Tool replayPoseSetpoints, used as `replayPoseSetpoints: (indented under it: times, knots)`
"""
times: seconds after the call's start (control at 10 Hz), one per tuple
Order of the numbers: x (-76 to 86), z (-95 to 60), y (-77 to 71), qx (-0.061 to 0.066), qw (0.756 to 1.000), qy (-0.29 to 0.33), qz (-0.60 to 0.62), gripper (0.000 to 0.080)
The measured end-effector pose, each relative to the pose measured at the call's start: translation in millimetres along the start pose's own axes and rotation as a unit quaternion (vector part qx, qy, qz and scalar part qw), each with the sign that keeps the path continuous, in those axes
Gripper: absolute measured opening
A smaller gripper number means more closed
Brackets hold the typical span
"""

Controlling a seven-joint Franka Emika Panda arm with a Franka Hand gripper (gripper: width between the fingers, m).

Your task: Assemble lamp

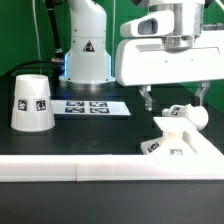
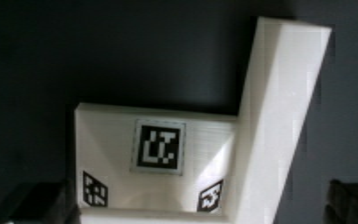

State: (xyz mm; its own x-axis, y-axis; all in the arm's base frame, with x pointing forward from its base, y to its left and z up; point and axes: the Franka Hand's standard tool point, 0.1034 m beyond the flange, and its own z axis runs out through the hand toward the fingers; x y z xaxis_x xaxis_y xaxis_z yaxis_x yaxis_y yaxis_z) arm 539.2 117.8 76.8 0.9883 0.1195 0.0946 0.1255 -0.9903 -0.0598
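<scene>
While wide apart, jaws empty above base.

Bright, even light washes out the lamp base against the dark table; my wrist view is soft, blurry.

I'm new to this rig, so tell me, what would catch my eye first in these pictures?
The open tool hangs just above the white base at the exterior view's right. The shade stands wide end down at that view's left, apart from the base. Between them, farther back, the marker board lies on the black table.
</scene>
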Motion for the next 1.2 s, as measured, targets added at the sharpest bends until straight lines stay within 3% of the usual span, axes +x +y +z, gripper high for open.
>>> replayPoseSetpoints:
  times: [0.2,0.3,0.8,0.9,1.2]
  knots:
    - [-25.6,-7.1,-28.4,-0.005,0.998,0.006,-0.061,0.0699]
    - [-30.4,-4.9,-34.1,-0.005,0.994,-0.001,-0.112,0.0699]
    - [-30.3,-3.7,-32.5,-0.005,0.993,-0.007,-0.119,0.0699]
    - [-30.2,-3.8,-43.4,-0.007,0.984,0.005,-0.179,0.0699]
    - [-36.6,2.4,-69.5,0.003,0.979,0.007,-0.205,0.0699]
